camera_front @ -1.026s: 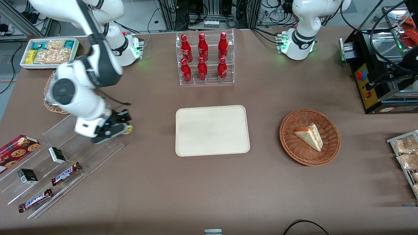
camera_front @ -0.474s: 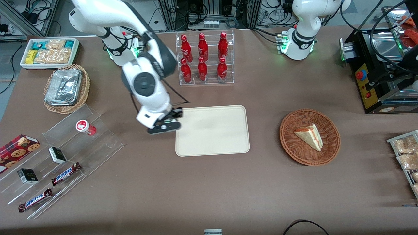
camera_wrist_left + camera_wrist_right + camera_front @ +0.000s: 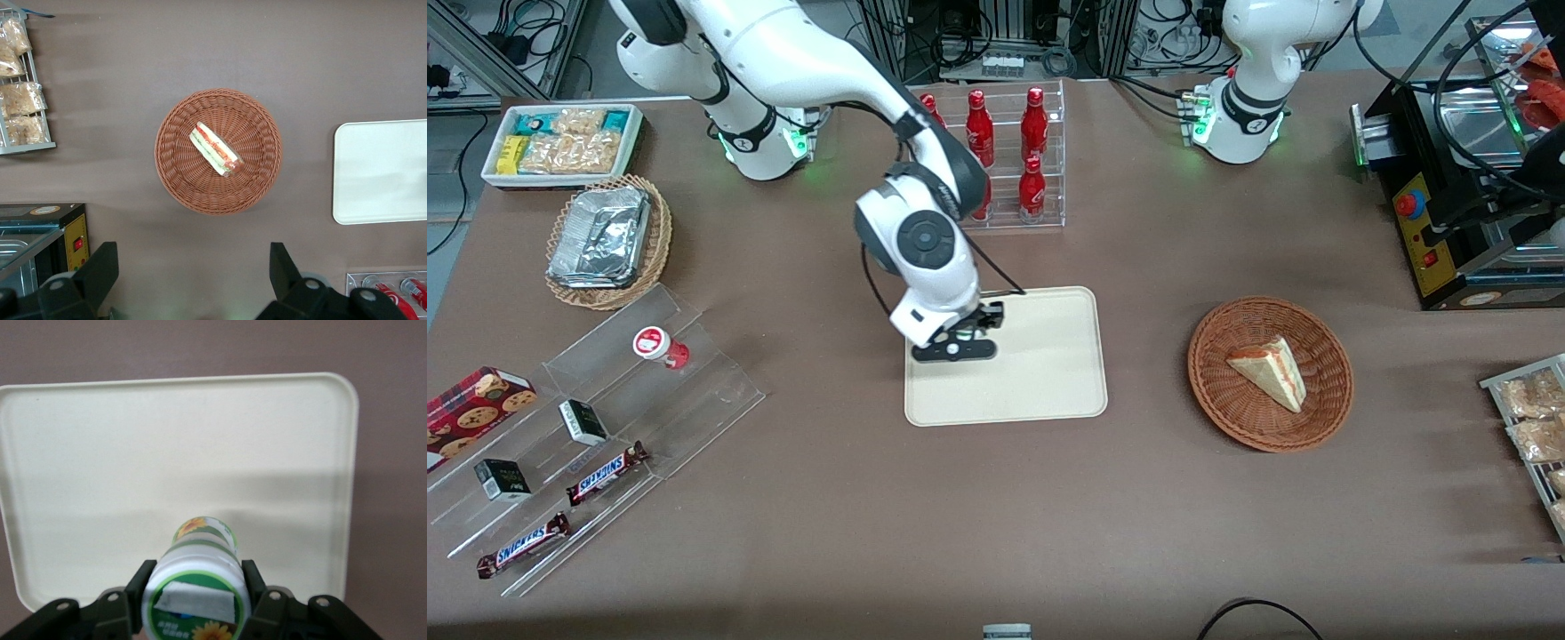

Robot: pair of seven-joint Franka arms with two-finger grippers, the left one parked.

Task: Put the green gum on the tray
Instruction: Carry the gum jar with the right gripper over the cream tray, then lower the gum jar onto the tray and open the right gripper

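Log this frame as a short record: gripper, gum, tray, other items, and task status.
gripper: over the tray's working-arm end, shut on the green gum
green gum: held between the fingers, above the tray, not yet set down
tray: cream, nothing resting on it
red gum: on the clear stand, toward the working arm's end
basket: holds a sandwich, toward the parked arm's end
status: gum carried over tray, release pending

From the front you cannot see the green gum (image 3: 198,583); the pincer (image 3: 953,349) covers it. The working arm hides several red bottles (image 3: 1034,188). The wrist view cuts off the tray (image 3: 80,447) at its edge.
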